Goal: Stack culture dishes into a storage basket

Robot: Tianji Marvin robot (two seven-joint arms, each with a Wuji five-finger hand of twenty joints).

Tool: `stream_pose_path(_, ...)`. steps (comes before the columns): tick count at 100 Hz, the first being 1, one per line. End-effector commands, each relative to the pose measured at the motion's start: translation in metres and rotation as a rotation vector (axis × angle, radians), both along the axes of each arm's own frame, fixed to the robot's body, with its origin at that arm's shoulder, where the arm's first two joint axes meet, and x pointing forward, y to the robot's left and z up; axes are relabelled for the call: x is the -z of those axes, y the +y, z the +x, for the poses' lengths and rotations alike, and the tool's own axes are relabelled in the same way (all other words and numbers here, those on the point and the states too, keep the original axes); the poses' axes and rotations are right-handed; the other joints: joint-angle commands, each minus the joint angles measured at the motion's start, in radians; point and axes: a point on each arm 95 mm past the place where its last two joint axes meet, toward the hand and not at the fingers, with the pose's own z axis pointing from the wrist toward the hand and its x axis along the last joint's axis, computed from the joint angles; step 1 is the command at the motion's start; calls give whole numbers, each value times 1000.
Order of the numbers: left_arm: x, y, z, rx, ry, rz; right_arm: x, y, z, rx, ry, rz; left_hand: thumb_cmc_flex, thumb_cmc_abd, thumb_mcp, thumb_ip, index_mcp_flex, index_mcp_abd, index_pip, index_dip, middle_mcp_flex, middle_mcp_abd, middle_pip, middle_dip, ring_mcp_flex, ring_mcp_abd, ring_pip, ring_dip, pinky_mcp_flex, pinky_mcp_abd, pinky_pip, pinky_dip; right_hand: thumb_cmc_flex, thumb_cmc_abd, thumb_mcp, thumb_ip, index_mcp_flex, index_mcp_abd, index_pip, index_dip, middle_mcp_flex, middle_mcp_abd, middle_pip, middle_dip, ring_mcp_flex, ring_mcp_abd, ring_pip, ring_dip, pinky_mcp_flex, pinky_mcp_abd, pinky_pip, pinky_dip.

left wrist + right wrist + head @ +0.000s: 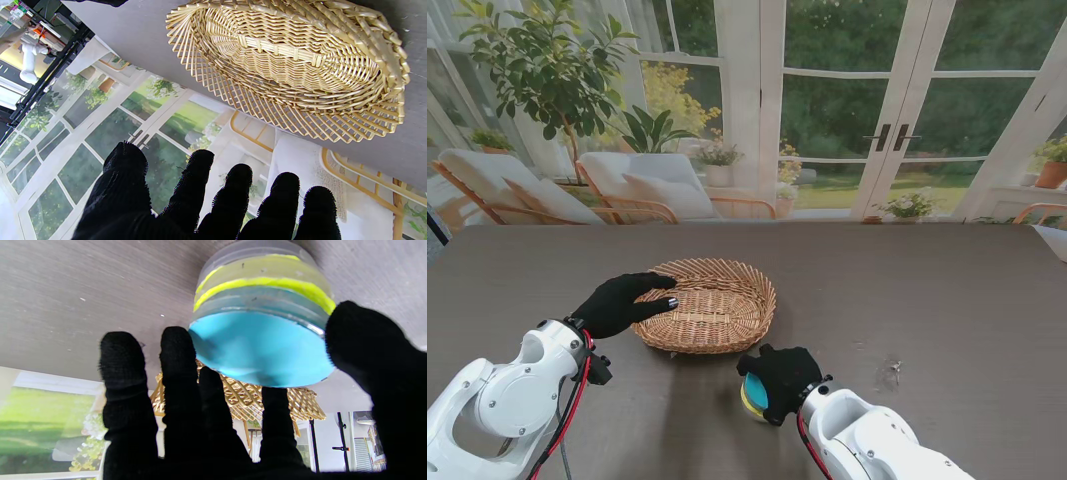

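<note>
A: Closing on the stack of culture dishes (263, 323) — how best?

B: Pinch at the sides, thumb opposite fingers (176, 350), both dishes together, level on the lift.

A: Right hand (782, 380)?

B: Draped over the stack at the near table (947, 300) edge; fingers touching, firm grasp impossible to tell.

A: Farther out?

B: Wicker basket (712, 305) at eleven o'clock from the stack, holding nothing. Left hand (622, 303) released, splayed above its nine o'clock rim.
</note>
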Motion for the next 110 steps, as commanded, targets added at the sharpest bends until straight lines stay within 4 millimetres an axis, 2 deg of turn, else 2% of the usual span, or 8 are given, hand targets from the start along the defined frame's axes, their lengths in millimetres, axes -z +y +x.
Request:
stream_pose_path(1, 0, -2, -1, 9, 17, 2, 4, 1, -2, -4, 16, -15, 26, 40, -11, 33, 17, 2, 2, 2, 3, 6, -7, 4, 25, 7, 4, -1, -3, 5, 2, 12, -7, 50, 38, 48, -11, -15, 46, 4, -42, -17, 22, 18, -30, -11, -2, -10, -238, -11, 4, 28)
stream_pose_path(110, 1, -2, -1, 11, 35, 8, 9, 0, -4, -14, -8, -49, 26, 42, -11, 33, 15, 4, 1, 2, 6, 7, -6, 5, 25, 9, 3, -1, -4, 3, 2, 13, -126, 75, -43, 11, -80, 16, 6, -38, -174, -4, 21, 20, -94, -5, 13, -9, -279, -27, -1, 41)
